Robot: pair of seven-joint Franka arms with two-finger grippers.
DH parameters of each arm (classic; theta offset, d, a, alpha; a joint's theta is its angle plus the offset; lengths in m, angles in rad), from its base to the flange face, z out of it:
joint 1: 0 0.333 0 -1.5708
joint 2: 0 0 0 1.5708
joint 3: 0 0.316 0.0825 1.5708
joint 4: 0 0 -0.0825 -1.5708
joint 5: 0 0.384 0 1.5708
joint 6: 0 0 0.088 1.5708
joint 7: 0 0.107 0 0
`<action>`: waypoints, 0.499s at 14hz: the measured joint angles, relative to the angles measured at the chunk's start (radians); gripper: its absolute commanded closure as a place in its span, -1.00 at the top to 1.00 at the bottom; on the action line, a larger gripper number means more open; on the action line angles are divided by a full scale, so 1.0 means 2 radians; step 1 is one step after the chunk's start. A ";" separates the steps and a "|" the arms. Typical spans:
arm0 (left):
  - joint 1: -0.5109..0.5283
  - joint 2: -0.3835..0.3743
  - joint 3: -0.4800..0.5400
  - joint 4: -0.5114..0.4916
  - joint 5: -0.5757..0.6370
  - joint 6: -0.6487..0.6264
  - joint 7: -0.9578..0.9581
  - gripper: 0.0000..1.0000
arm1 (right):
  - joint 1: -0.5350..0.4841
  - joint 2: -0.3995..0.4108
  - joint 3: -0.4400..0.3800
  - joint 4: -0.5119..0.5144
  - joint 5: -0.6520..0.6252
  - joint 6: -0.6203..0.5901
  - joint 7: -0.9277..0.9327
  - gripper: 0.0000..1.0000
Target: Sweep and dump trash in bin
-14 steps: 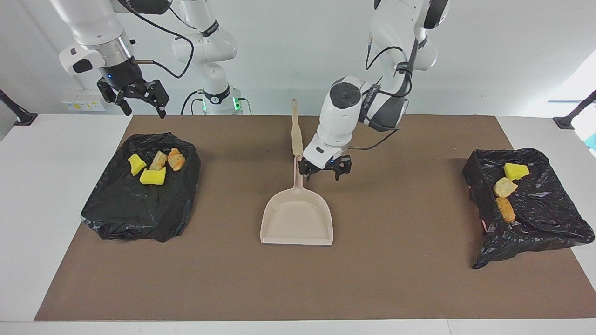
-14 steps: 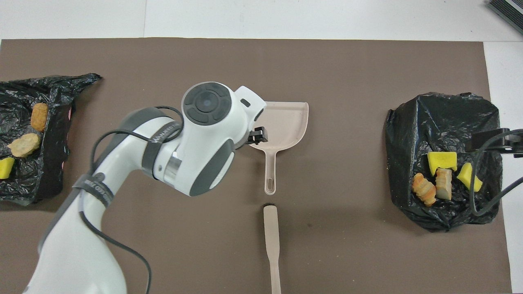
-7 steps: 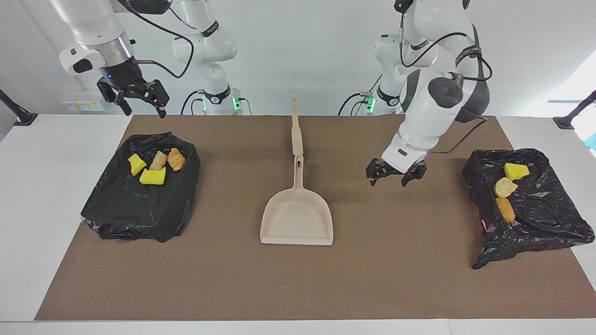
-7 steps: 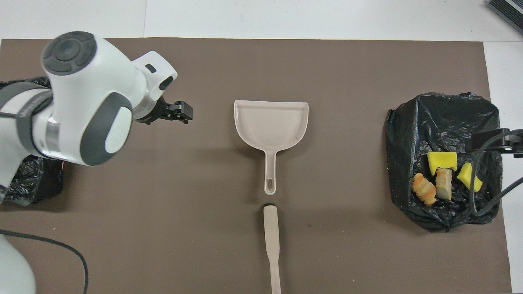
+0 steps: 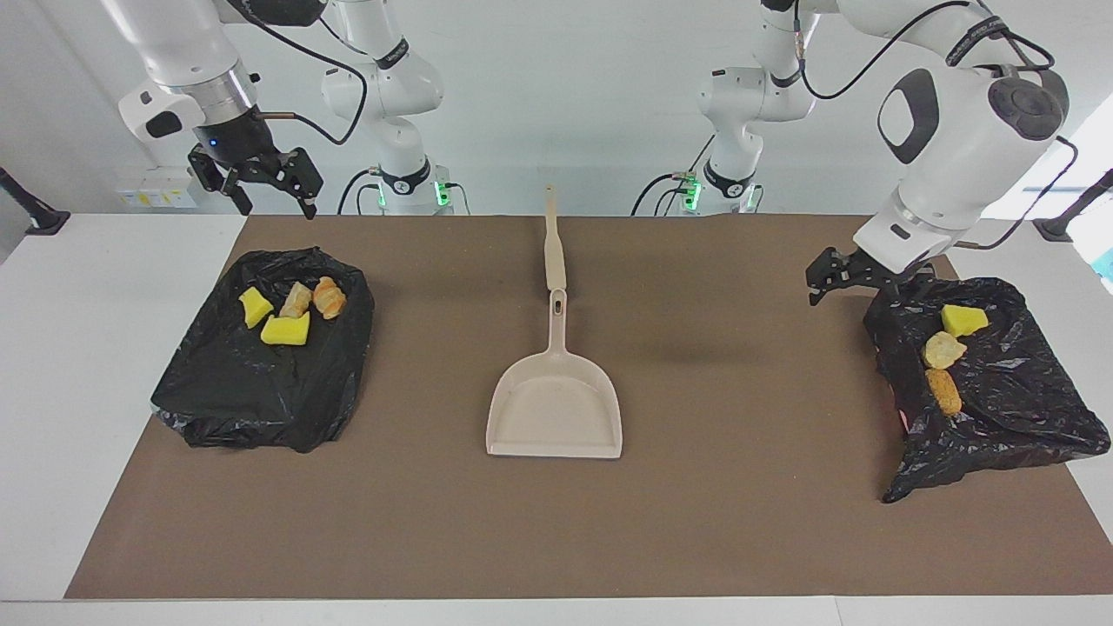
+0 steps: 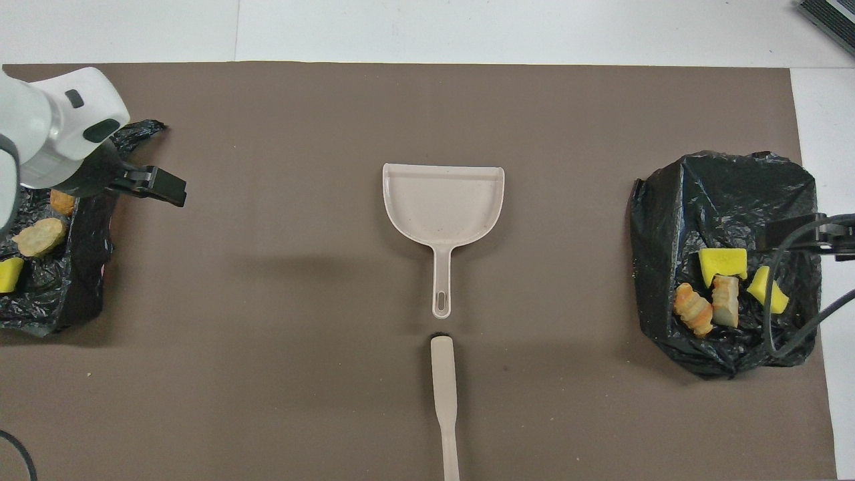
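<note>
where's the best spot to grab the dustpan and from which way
Likely the dustpan by its narrow handle, taken from straight above with the fingers either side of it. The pan lies flat on the mat, handle pointing toward the robots, and the wide scoop probably offers no grippable edge.

Lab: two robot arms (image 5: 948, 130), bare white walls.

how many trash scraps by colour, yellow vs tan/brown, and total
yellow sponge bits: 3
tan or brown chunks: 4
total: 7
</note>
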 measured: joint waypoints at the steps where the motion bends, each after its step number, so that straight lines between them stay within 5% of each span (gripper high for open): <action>1: 0.005 -0.006 0.000 0.000 0.004 -0.006 0.006 1.00 | 0.000 0.000 0.000 0.000 0.000 0.000 0.000 1.00; 7: 0.049 -0.043 0.005 -0.002 0.007 -0.021 0.003 1.00 | 0.000 0.001 0.000 0.001 -0.015 0.032 0.000 1.00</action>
